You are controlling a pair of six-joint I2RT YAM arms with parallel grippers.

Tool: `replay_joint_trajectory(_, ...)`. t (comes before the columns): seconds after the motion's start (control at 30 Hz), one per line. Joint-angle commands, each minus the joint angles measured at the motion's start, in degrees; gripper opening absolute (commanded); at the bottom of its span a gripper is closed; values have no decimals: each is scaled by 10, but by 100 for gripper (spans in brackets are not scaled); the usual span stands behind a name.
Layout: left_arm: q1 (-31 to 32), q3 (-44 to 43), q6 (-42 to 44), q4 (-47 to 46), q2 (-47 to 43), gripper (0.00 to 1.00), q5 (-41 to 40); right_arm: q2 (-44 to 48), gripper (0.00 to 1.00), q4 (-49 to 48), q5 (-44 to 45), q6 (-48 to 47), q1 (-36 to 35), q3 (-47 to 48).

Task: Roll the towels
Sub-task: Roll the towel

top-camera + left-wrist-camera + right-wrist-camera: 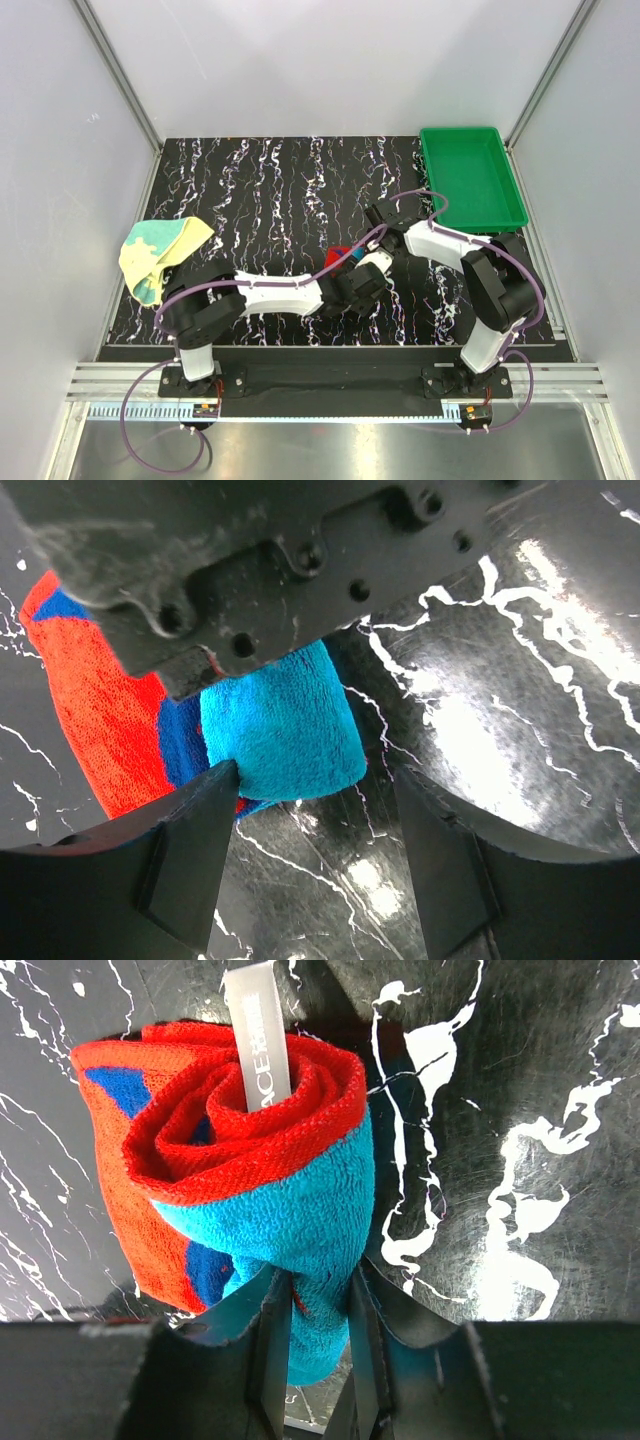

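Status: yellow towel (160,255) loose, unrolled, at left edge | left gripper (312,785) jaws apart at roll's side | red towel (250,1130) rolled, centre | right gripper (315,1280) clamped on its blue tail | advice: release tail slowly so coil holds.

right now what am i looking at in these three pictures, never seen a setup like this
Two robot arms, the left arm and the right arm, are bolted at the near edge of a black marbled table. The wide picture looks down from above and behind them. The other two come from a camera on each wrist. A rolled red towel with blue blotches lies between the arms. The right end effector pinches its blue edge, and the left end effector stands open close by the roll. A crumpled yellow towel lies far left, and a green tray sits back right.
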State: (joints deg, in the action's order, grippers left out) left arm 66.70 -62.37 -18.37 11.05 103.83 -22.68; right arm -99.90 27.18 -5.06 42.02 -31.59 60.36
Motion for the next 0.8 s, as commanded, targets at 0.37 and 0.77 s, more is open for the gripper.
replay_joint_trajectory(0.37,-2,-14,-20,-23,73,51,-26,18,33,37,-43,-25,-3,2)
replay_joint_trajectory(0.77,-3,-5,-38,-16,59,14,-30,38,38,53,-55,-33,11,-5)
